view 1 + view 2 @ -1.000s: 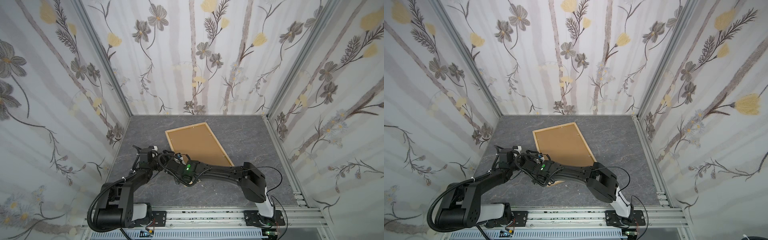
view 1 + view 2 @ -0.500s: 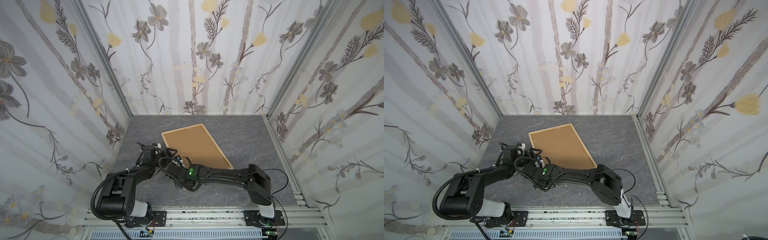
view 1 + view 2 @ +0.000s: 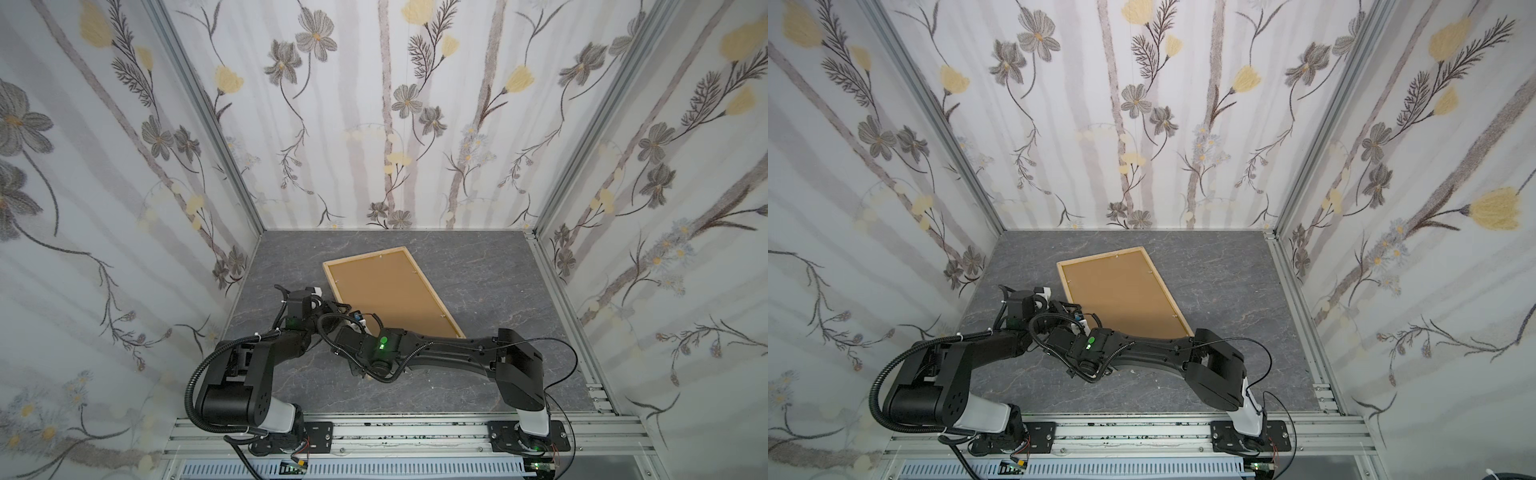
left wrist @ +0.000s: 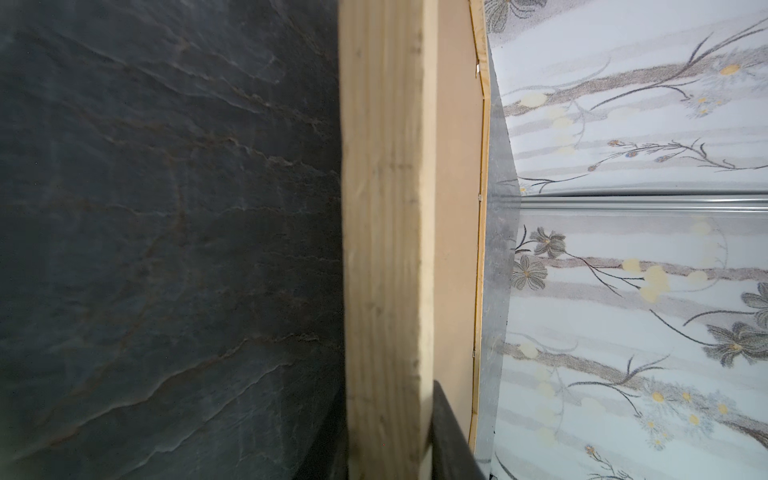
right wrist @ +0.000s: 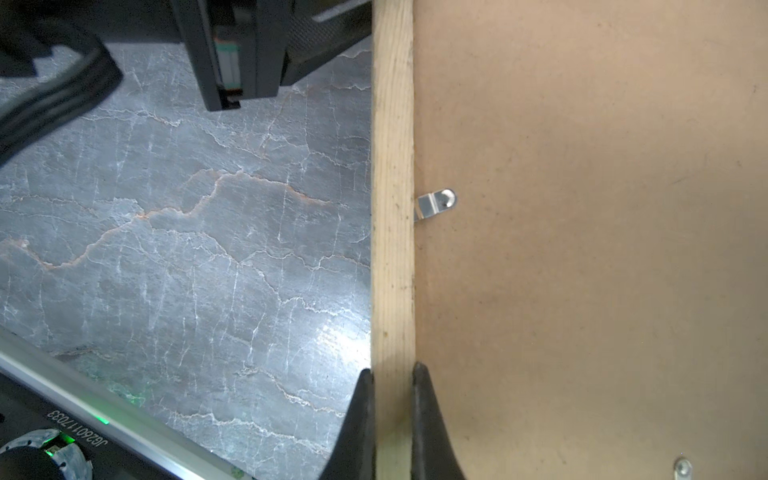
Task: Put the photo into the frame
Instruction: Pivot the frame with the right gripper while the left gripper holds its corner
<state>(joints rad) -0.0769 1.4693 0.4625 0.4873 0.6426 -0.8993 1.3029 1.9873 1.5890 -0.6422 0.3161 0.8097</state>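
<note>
A brown backing panel (image 3: 388, 291) with a metal edge clip (image 5: 436, 203) is held with one edge raised above the grey marbled tabletop (image 3: 490, 270)

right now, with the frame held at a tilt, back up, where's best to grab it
Pinch the frame by its long wooden strip from above, straddling it; the strip is narrow and stands proud of the backing panel, as the fingers of the right gripper show.

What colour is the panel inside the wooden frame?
Plain tan-brown flat fibreboard panel, clearest in the right wrist view.
</note>
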